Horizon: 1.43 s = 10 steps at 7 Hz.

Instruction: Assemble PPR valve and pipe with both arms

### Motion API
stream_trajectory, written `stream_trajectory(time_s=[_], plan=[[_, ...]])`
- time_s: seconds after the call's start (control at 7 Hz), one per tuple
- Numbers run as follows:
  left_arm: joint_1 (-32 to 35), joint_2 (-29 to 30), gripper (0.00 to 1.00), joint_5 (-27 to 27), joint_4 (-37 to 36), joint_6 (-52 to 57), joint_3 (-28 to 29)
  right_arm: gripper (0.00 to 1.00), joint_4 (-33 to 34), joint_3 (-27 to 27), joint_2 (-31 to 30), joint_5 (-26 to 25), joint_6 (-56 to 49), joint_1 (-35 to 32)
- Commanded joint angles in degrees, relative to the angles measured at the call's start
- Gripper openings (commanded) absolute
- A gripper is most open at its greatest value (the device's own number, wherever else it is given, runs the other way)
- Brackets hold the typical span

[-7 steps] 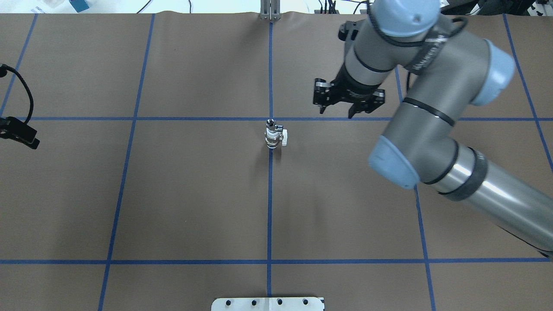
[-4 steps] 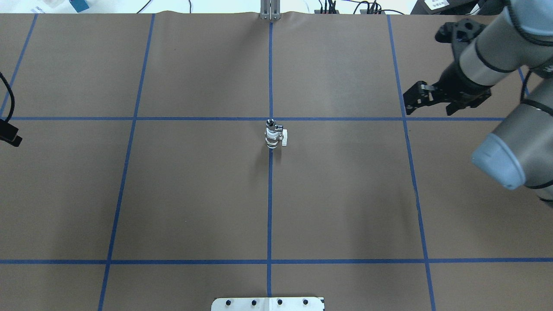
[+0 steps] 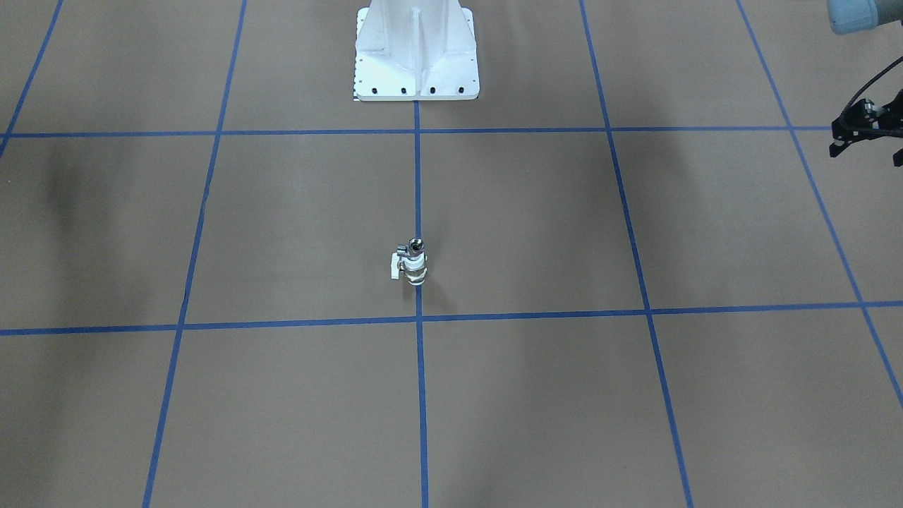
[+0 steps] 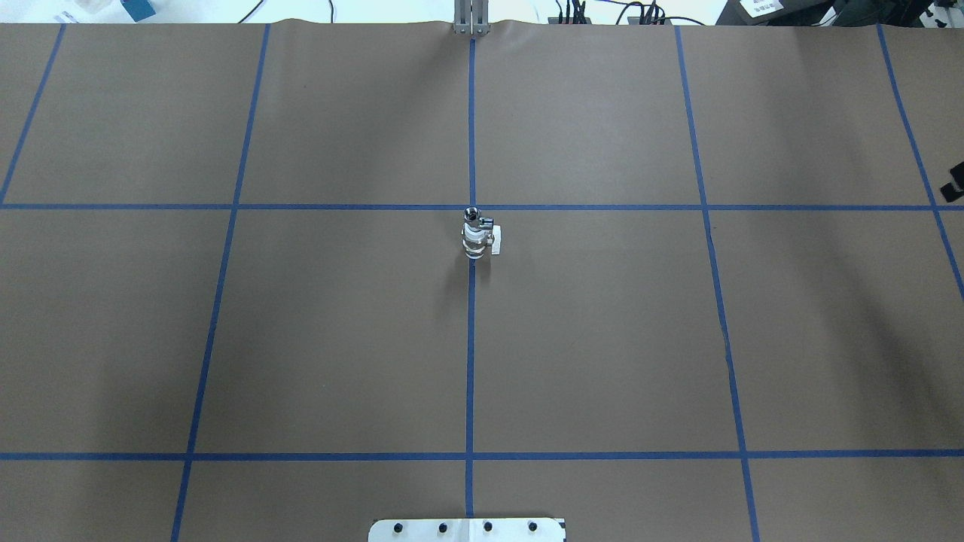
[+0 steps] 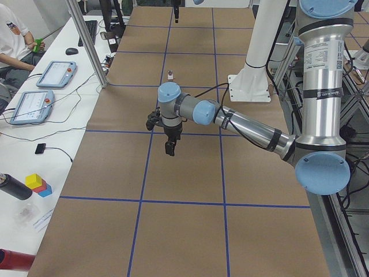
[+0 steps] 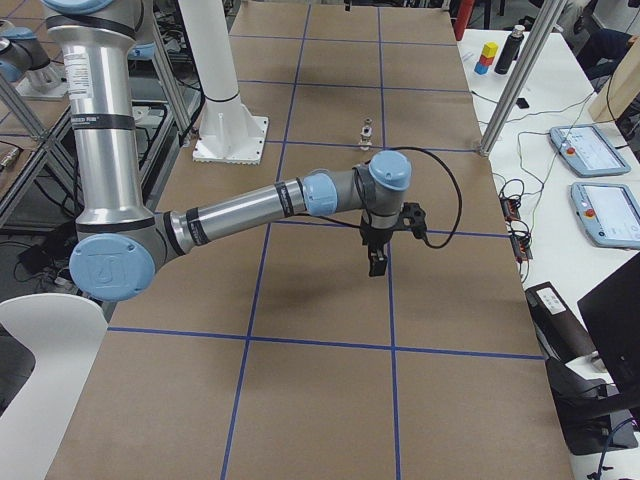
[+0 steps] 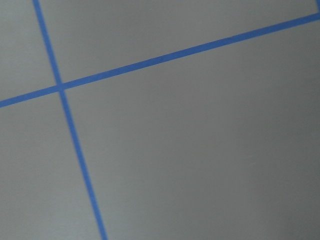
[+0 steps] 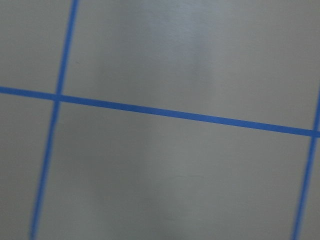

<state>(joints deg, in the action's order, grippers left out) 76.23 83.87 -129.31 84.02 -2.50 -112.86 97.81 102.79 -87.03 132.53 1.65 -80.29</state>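
The PPR valve (image 4: 474, 239) stands upright at the table's centre, on the blue centre line, with its white handle (image 4: 497, 242) sticking out to one side. The shiny pipe (image 4: 473, 217) sits on top of it. Both also show in the front view: valve (image 3: 415, 269), pipe (image 3: 415, 247). Neither gripper is near them. My left gripper (image 5: 170, 149) hangs over the table toward its left end, with a black part of it at the front view's right edge. My right gripper (image 6: 376, 262) hangs toward the right end. The left one is wide open; I cannot tell if the right one is open or shut. Both wrist views show only brown paper and blue tape.
The white bolted pedestal (image 3: 416, 56) stands at the robot's side of the table. A metal post (image 4: 471, 19) rises at the far edge. An operators' table with tablets (image 5: 55, 75) and a seated person (image 5: 11, 40) runs along the far side.
My right arm has swung away to the right and almost out of the overhead view. The left gripper has left that view's left edge. The valve and pipe have not moved.
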Motion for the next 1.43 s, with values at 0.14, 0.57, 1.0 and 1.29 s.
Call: stream_trajectory(time_s=[0.14, 0.57, 1.0, 1.29], plan=[[5.1, 0.1, 1.0, -2.4, -4.4, 1.1, 2.5, 0.99, -0.1, -5.5, -1.2, 1.0, -10.3, -6.0], [5.9, -0.9, 1.0, -5.3, -4.3, 2.4, 2.4, 0.99, -0.2, -5.4, 0.5, 0.8, -10.4, -6.0], [5.9, -0.7, 1.0, -5.4, -4.3, 2.2, 0.9, 1.0, -0.2, -3.7, -0.1, 0.9, -6.5, -5.9], [5.8, -0.6, 1.0, -5.4, -4.3, 1.8, 0.6, 1.0, -0.1, -3.9, -0.3, 1.3, -6.1, -5.8]])
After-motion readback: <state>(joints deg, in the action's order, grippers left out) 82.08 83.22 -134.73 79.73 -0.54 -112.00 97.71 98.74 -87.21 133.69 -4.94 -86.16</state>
